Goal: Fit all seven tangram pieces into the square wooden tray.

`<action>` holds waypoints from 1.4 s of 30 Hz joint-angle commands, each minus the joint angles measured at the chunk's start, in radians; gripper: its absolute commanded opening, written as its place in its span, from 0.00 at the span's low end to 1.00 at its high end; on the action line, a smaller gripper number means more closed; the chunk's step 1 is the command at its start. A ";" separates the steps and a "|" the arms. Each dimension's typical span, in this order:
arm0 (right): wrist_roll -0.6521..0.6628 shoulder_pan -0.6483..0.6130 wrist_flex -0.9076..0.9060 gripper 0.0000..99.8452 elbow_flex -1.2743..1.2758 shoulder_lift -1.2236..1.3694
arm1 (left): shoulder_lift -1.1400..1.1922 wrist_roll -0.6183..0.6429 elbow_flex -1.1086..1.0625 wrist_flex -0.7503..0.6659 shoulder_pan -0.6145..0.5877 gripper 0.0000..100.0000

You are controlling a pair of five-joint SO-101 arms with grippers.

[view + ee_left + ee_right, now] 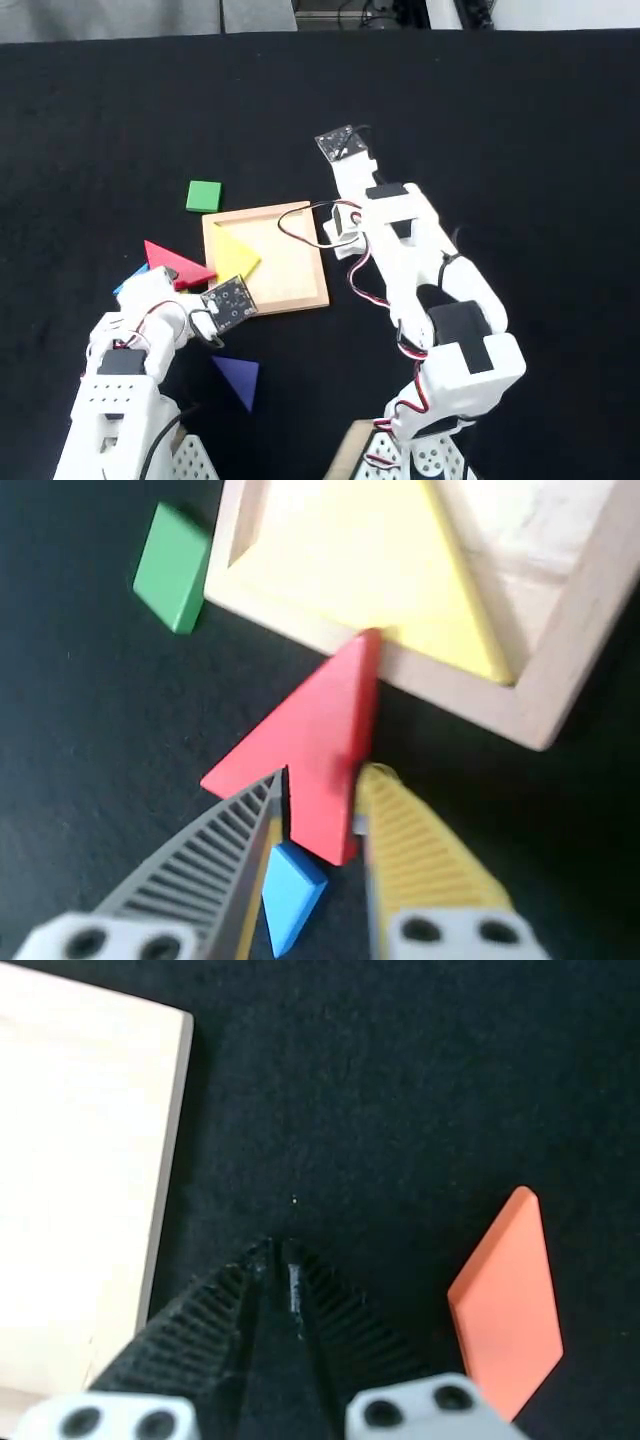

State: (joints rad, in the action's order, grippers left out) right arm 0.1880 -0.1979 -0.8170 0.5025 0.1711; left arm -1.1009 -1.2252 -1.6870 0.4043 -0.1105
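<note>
Step in hand: second piece going to wooden tray (pixel 290 265), centre of high view. Left gripper (pixel 320 780) clamps red triangle (pixel 310 740), tip at tray's left rim. Yellow triangle (pixel 235 255) seated inside. Right gripper (pixel 280 1250) closed, empty. Next, probably: lift red over rim, rotate to sit against yellow.

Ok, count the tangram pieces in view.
6: yellow triangle in the tray; green square just outside it; red triangle in the left gripper; light blue piece behind that; dark blue triangle by the left arm; orange parallelogram near the right gripper. A seventh may be hidden.
</note>
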 commanded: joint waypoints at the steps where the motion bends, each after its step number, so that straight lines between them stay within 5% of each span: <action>1: 0.014 0.017 -0.005 0.01 -0.048 -0.005 | -0.011 0.051 -0.008 -0.009 0.048 0.10; 12: 0.014 0.017 -0.005 0.01 -0.048 -0.005 | -0.014 0.259 0.074 -0.017 0.074 0.06; 18: 0.014 0.017 -0.005 0.01 -0.048 -0.004 | 0.035 0.422 0.383 -0.094 -0.091 0.13; 25: 0.014 0.017 -0.005 0.01 -0.048 -0.004 | 0.497 0.381 0.441 -0.433 -0.127 0.11; 28: 0.014 0.017 -0.006 0.01 -0.048 -0.004 | 0.761 0.488 0.556 -0.535 -0.160 0.11; 33: 0.015 0.017 -0.006 0.01 -0.048 -0.002 | 1.034 0.529 0.690 -0.537 -0.170 0.11; 42: 0.015 0.017 -0.006 0.01 -0.048 -0.002 | 1.066 0.470 0.687 -0.528 -0.140 0.11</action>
State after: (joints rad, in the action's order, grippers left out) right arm 0.1941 -0.1979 -0.8170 0.5025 0.1726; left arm -0.0315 -0.7373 -1.0564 -0.1128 -0.2562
